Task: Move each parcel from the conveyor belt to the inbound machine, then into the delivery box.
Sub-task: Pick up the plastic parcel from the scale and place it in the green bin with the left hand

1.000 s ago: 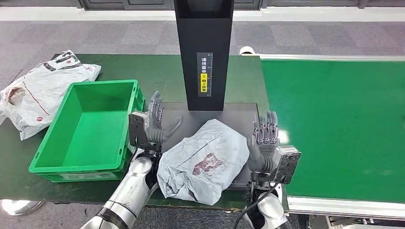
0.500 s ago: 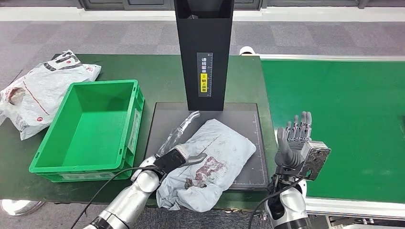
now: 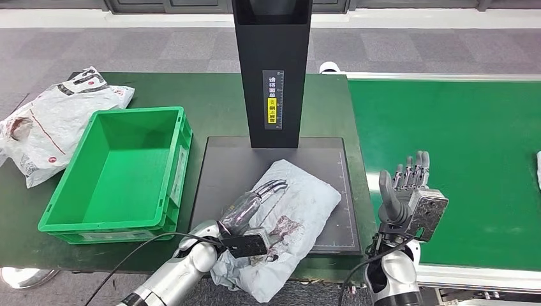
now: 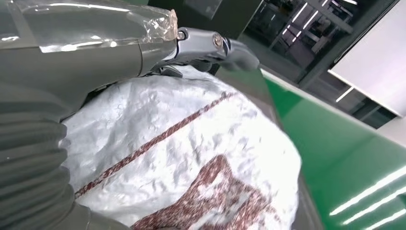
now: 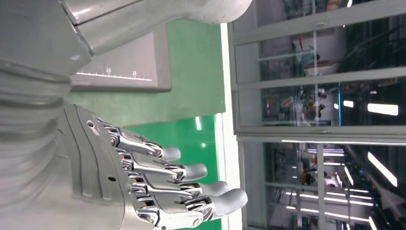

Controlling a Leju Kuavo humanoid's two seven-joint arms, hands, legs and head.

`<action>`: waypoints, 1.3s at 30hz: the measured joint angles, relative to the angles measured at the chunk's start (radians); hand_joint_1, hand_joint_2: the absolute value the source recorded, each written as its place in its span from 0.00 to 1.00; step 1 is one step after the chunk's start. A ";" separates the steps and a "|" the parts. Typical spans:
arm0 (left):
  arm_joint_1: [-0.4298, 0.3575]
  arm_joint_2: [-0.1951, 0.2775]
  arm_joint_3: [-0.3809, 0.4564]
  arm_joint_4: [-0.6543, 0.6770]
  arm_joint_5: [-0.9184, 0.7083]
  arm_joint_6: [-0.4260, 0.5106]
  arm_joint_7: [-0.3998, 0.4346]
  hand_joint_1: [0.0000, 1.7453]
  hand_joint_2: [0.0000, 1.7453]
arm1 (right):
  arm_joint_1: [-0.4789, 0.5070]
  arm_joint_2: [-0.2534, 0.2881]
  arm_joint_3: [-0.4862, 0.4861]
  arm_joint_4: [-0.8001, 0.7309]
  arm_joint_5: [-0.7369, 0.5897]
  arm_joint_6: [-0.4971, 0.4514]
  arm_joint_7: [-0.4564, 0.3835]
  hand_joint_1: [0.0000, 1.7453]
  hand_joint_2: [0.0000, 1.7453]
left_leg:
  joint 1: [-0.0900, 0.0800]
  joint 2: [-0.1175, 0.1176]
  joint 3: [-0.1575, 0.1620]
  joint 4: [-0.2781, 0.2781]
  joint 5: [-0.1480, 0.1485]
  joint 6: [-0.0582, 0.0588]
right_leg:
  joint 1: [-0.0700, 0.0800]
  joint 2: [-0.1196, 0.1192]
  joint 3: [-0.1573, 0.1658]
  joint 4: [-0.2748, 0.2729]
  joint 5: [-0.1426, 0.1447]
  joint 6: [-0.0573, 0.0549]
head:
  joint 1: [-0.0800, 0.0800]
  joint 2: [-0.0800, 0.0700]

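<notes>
1. The grey parcel [image 3: 290, 213] lies on the dark plate of the inbound machine [image 3: 226, 169], below the black column [image 3: 273, 70]. Its near end hangs over the front edge of the table [image 3: 217, 95].
2. The left hand [image 3: 255, 203] lies flat on top of this parcel, with the fingers [image 3: 273, 187] stretched toward 1 o'clock. The fingers do not close around the bag; the hand only rests on it. In the left wrist view the thumb [image 4: 201, 43] lies over the crumpled white surface of the parcel [image 4: 191, 158], which has red print.
3. The right hand [image 3: 408, 194] is at 3 o'clock from the parcel, well apart from it, above the edge of the green conveyor belt [image 3: 459, 159]. It is wide, with the fingers straight and pointing up, and it holds nothing. The right wrist view shows the same: the fingers [image 5: 167, 182] are spread and free.
4. The green delivery box [image 3: 76, 210] stands at 9 o'clock from the machine plate, just beside it.
5. Another white parcel [image 3: 51, 121] lies at 10 o'clock, touching the far left corner of the box.
6. A small white edge of something [image 3: 538, 167] is at the far right of the belt; I cannot tell what it is.
</notes>
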 joint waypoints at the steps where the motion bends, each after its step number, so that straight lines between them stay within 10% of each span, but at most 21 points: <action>1: 0.000 0.001 -0.004 0.006 -0.001 0.000 -0.001 0.00 1.00 | 0.000 0.000 -0.001 0.000 0.001 0.000 0.000 0.00 1.00 | 0.000 0.000 0.000 0.000 0.000 0.000 | 0.000 0.000 0.000 0.000 0.000 0.000 | 0.000 0.000; 8: -0.012 0.008 -0.033 0.042 -0.046 -0.026 0.003 0.05 1.00 | 0.001 0.000 -0.018 0.000 0.021 0.004 0.002 0.00 1.00 | 0.000 0.000 0.000 0.000 0.000 0.000 | 0.000 0.000 0.000 0.000 0.000 0.000 | 0.000 0.000; 12: -0.060 0.012 -0.100 0.138 -0.170 -0.038 0.034 1.00 1.00 | 0.005 0.000 -0.048 0.000 0.040 0.027 0.006 0.00 1.00 | 0.000 -0.001 0.001 0.000 0.000 0.000 | 0.000 -0.003 0.002 0.000 0.000 0.000 | 0.000 0.000; 20: -0.188 -0.006 -0.199 0.294 -0.307 0.206 0.253 1.00 1.00 | 0.054 0.005 -0.101 -0.015 0.017 0.074 0.006 0.00 1.00 | 0.000 -0.005 0.012 0.000 -0.006 0.003 | 0.000 -0.008 0.021 -0.002 -0.006 0.002 | 0.000 0.000; 27: -0.278 0.007 -0.026 0.135 -0.271 0.411 0.477 1.00 1.00 | 0.150 0.031 -0.103 -0.082 0.024 0.065 0.020 0.00 1.00 | 0.000 -0.002 0.000 0.000 0.008 -0.001 | 0.002 -0.004 0.002 -0.001 0.007 -0.001 | 0.000 0.000; 39: -0.287 0.048 0.190 -0.113 -0.321 0.569 0.506 1.00 1.00 | 0.186 0.041 -0.106 -0.127 0.023 0.049 0.020 0.00 1.00 | 0.000 0.000 -0.002 0.000 0.005 -0.002 | 0.002 -0.001 -0.001 0.000 0.005 -0.002 | 0.000 0.000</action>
